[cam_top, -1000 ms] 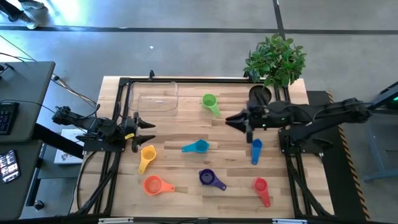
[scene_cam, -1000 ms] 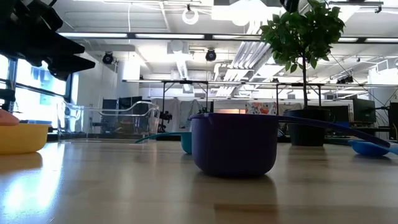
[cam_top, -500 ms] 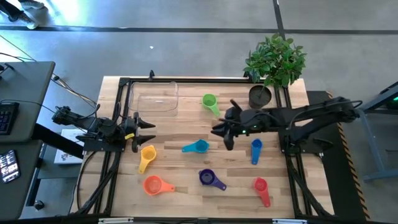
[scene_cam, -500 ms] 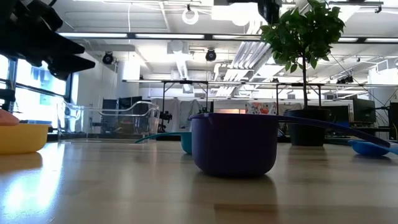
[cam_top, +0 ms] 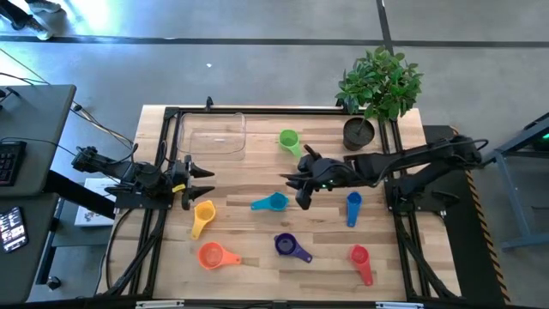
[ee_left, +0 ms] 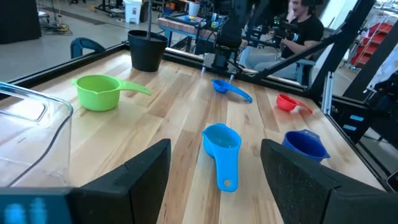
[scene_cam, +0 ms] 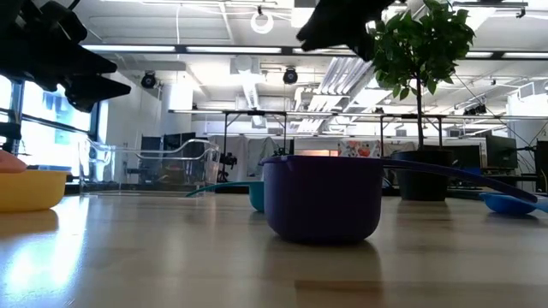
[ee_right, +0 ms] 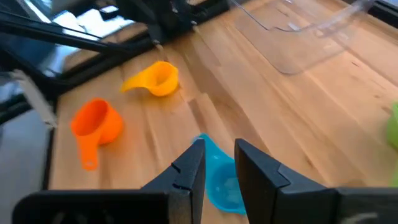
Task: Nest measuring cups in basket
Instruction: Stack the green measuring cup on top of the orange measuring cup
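Observation:
Seven measuring cups lie apart on the wooden table, each resting on its base: green [cam_top: 290, 142], light blue [cam_top: 271, 202], yellow [cam_top: 202, 215], orange [cam_top: 213, 255], purple [cam_top: 290, 246], dark blue [cam_top: 353, 207] and red [cam_top: 360, 260]. The clear basket [cam_top: 213, 133] stands at the far left with nothing in it. My right gripper [cam_top: 298, 182] hangs above the table between the green and light blue cups. It slants down, open by a narrow gap [ee_right: 217, 165], over the light blue cup [ee_right: 221, 180]. My left gripper [cam_top: 204, 172] waits open at the left edge [ee_left: 216, 149].
A dark round plant pot [cam_top: 359, 133] and a leafy plant [cam_top: 382, 81] stand at the far right corner. A black frame rail [cam_top: 167, 163] runs along the table's sides. In the left wrist view a person [ee_left: 305, 28] sits beyond the table.
My right gripper has travelled from beside the plant pot toward the table's left edge and downward, tipping further down. It now hangs over the space between the green and light blue cups. Its finger gap looks the same. No cup has moved.

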